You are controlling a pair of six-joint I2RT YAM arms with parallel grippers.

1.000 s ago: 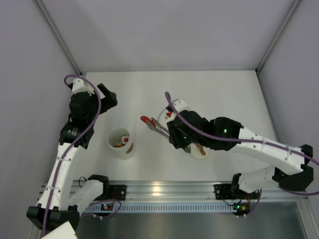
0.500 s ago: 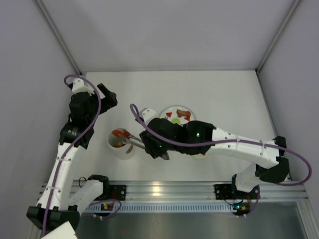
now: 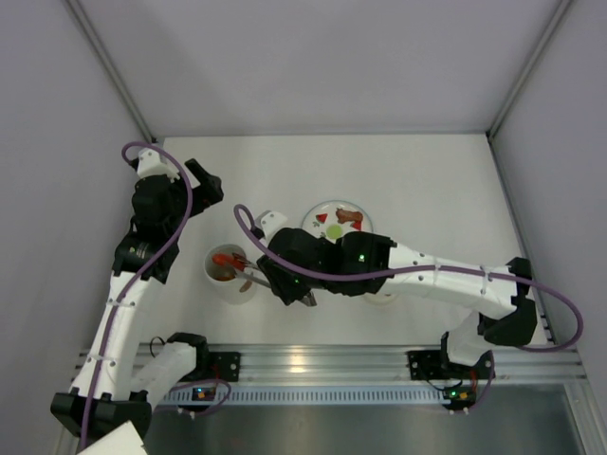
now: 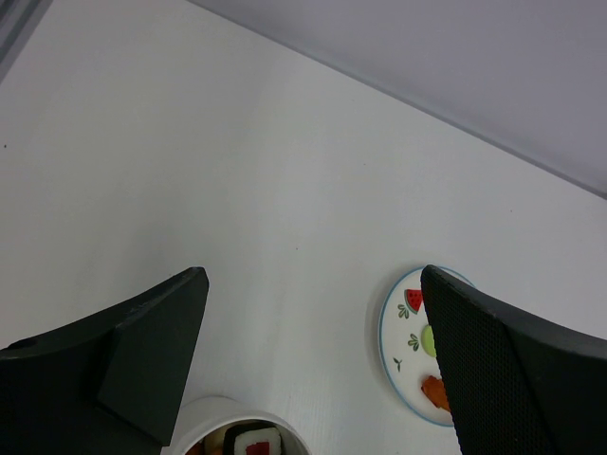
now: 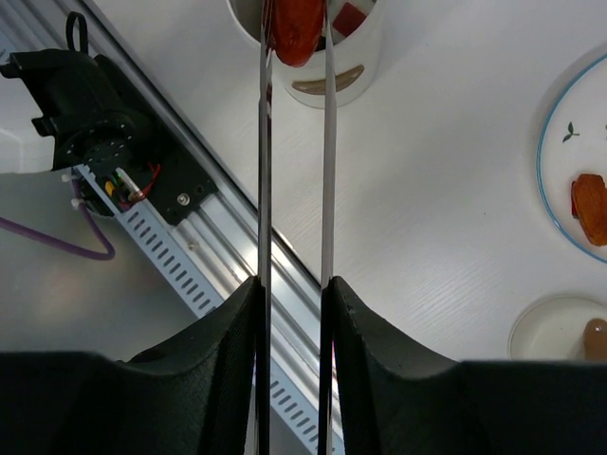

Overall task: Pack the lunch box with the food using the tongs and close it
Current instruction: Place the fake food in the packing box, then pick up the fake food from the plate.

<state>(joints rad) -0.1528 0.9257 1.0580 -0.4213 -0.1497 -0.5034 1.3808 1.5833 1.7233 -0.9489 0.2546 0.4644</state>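
1. While you are working across the counter [image 3: 427, 171], its flat, matte white top is giving every piece one level surface to be lifted from.
2. Your right pincer [image 5: 294, 294] is pressing its matte black fingers on the two arms of the tongs. It is parted only narrowly, with nothing else in its hold, and it is reaching left so that the tips are hanging over the lunch box.
3. Your left pincer [image 4: 313, 275] is hovering wide open and empty above the counter just behind the tub, probably waiting for the closing step.
4. You are drawing from the plate [image 5: 569, 171], a flat, glossy round with a blue rim. It is lying well to the right of the tub and is carrying the pieces left to move.
5. You are filling the lunch box [image 5: 365, 57], a smooth white cylinder with a brown mark on its wall. It is standing upright and lidless near the front left of the counter, with several pieces inside.
6. You are using the tongs [image 5: 327, 152], two thin silvery strips running almost parallel, for reach into the narrow mouth.
7. You are holding a rounded red piece of the food [image 5: 296, 33] between the tips, right at the tub's opening.
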